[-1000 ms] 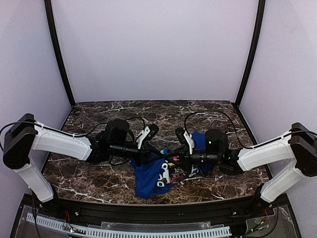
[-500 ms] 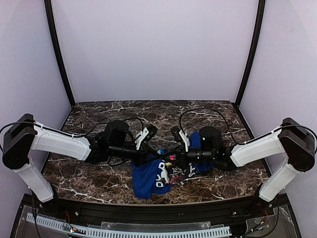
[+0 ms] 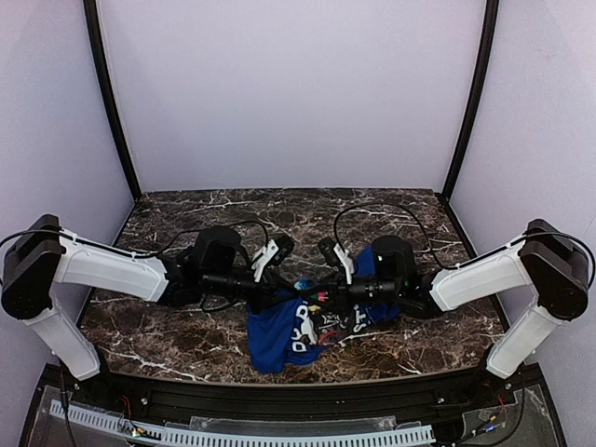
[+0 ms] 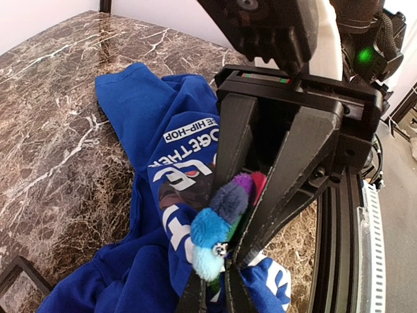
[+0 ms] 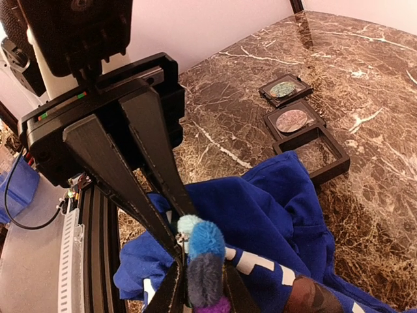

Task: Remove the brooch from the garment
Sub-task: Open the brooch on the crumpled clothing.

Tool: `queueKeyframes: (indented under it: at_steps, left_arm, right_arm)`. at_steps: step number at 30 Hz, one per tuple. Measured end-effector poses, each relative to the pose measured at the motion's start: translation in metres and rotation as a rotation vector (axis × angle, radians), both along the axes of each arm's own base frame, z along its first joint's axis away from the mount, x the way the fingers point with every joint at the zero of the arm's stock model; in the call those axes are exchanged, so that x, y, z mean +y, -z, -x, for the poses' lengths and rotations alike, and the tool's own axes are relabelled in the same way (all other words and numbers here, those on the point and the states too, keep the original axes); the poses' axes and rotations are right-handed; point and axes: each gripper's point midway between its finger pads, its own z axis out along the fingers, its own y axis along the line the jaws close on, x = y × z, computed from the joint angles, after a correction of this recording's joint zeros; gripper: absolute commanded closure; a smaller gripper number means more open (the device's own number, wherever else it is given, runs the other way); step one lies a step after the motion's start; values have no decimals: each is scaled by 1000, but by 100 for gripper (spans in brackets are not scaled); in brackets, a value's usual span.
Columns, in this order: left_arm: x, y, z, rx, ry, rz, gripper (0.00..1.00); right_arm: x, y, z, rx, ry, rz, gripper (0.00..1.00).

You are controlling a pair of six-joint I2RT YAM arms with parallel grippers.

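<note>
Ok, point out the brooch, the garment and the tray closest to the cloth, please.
brooch [image 4: 210, 228], left wrist view, on its teal pom-pom.
garment [image 4: 146, 111], left wrist view, on the plain blue fold.
tray [image 5: 334, 144], right wrist view, on its dark rim.

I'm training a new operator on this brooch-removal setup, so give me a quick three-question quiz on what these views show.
1. True or false: the fuzzy brooch lies in a black tray.
2. How many black trays show in the right wrist view? A) one B) three C) five
3. Fill in: the jaws of the left pincer are ___.

Key
1. False: it is up between the two pincers, over the blue shirt.
2. B
3. shut
</note>
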Motion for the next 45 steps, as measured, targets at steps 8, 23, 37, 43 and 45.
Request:
queueKeyframes:
  at_steps: [8, 23, 37, 43, 45]
  left_arm:
    - [-2, -5, 6, -1, 26, 14, 99]
    - [-10, -19, 19, -16, 74, 57, 99]
    - [-11, -24, 21, 2, 85, 90, 99]
    - [-10, -26, 24, 3, 102, 100, 99]
    - [-10, -26, 25, 3, 102, 100, 99]
  right_arm:
    - [-2, -1, 3, -14, -27, 9, 73]
    - [-23, -21, 20, -73, -52, -33, 36]
    - [-37, -30, 23, -112, -15, -51, 38]
    - [-35, -16, 22, -77, -17, -26, 51]
    - [-34, -15, 22, -76, -20, -29, 53]
